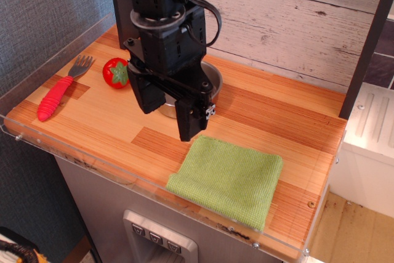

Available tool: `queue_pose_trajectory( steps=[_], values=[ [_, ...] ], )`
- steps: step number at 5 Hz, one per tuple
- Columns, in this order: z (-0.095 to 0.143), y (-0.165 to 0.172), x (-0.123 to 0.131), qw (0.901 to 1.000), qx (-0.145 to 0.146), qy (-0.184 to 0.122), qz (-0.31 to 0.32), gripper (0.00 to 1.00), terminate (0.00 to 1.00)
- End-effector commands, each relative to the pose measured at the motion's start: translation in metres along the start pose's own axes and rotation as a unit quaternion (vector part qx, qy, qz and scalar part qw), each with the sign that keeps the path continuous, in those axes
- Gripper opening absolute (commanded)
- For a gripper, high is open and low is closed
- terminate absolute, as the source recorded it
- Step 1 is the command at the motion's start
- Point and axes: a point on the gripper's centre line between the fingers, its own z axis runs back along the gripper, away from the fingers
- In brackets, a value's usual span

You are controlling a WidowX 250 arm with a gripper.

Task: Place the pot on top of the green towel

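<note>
The pot (212, 81) is a shiny steel saucepan standing on the wooden counter, mostly hidden behind my gripper; only its right rim and a strip of its wall show. My gripper (168, 122) hangs in front of and over the pot with its two black fingers spread apart, so it reads as open. The pot's handle is hidden. The green towel (228, 180) lies flat and folded at the front right of the counter, just below and to the right of my fingertips, with nothing on it.
A red toy tomato (115, 72) sits left of the pot. A fork with a red handle (56, 95) lies at the far left. A low clear acrylic rim (92, 161) edges the counter. A wooden plank wall stands behind.
</note>
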Motion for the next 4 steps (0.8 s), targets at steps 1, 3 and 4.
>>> queue_pose_trajectory(
  steps=[1, 3, 4],
  values=[
    [0.000, 0.000, 0.000, 1.0000, 0.000, 0.000, 0.000, 1.00, 0.00],
    [-0.021, 0.004, 0.058, 0.9997, 0.021, 0.001, -0.013, 1.00, 0.00],
    [-0.029, 0.016, 0.084, 0.9995, 0.031, -0.001, 0.003, 1.00, 0.00]
  ],
)
